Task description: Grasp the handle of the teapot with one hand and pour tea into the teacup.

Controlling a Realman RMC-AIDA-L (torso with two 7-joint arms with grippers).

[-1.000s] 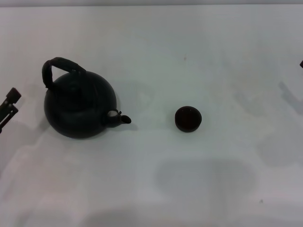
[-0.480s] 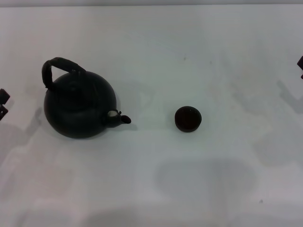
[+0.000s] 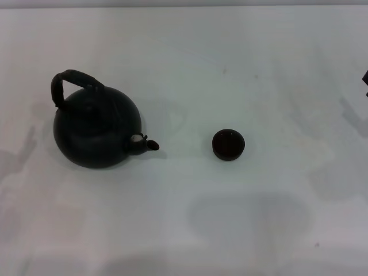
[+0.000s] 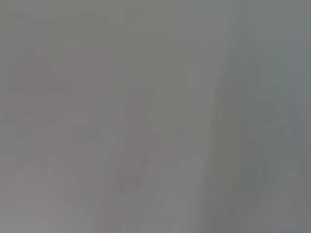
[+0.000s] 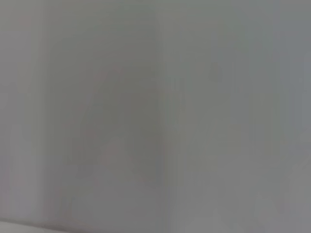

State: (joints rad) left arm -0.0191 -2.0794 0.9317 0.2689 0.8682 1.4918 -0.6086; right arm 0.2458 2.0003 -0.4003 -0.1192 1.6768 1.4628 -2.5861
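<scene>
teapot (image 3: 96, 127) upright, apart from teacup (image 3: 228, 144) | right gripper (image 3: 365, 79) at edge, fingers indiscernible

Teapot (image 3: 96, 127) standing on the table (image 3: 230, 57) at the left, handle (image 3: 72, 82) arching over its top toward the far side, spout pointing right, teacup (image 3: 229, 144) upright to the right, well apart from the spout.

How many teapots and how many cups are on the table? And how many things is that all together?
Teapots: 1, the teapot
Cups: 1, the teacup
Total: 2 things on the white table
</scene>
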